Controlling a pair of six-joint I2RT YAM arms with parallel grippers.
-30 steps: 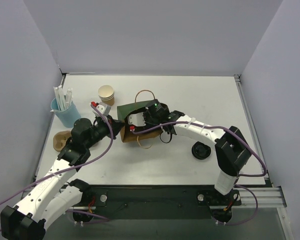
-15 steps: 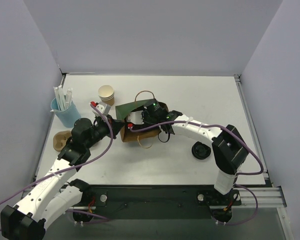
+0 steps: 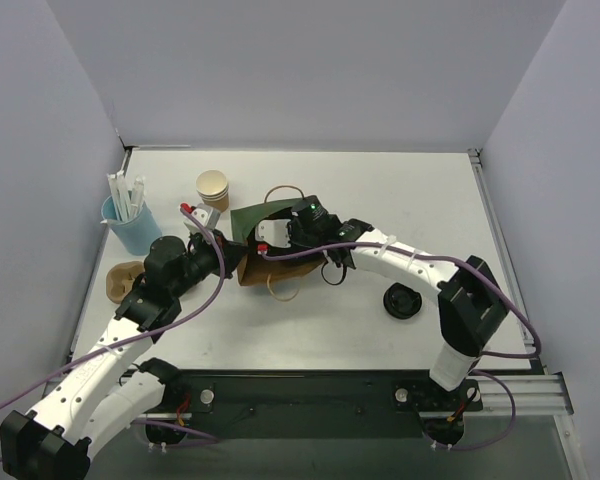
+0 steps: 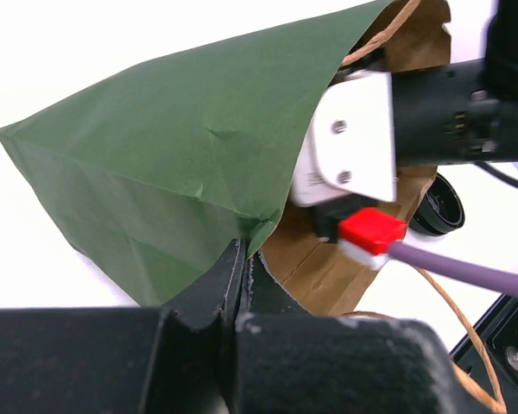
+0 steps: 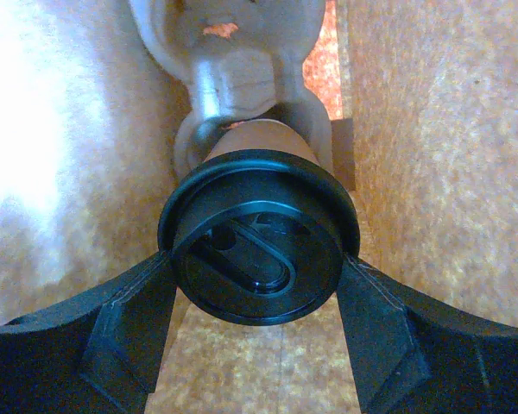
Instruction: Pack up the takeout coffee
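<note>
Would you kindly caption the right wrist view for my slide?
Inside the bag, the right claw grips the takeout coffee.

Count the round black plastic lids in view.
2. One lid tops the brown kraft paper cup inside the green paper bag; one loose lid lies right of it. More may be hidden.

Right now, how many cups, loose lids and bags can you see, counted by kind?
Lidded coffee cup: 1
Lidless paper cups: at least 3, the others partly hidden
Blue cup of straws: 1
Loose black lid: 1
Green bag: 1
Total: at least 7
</note>
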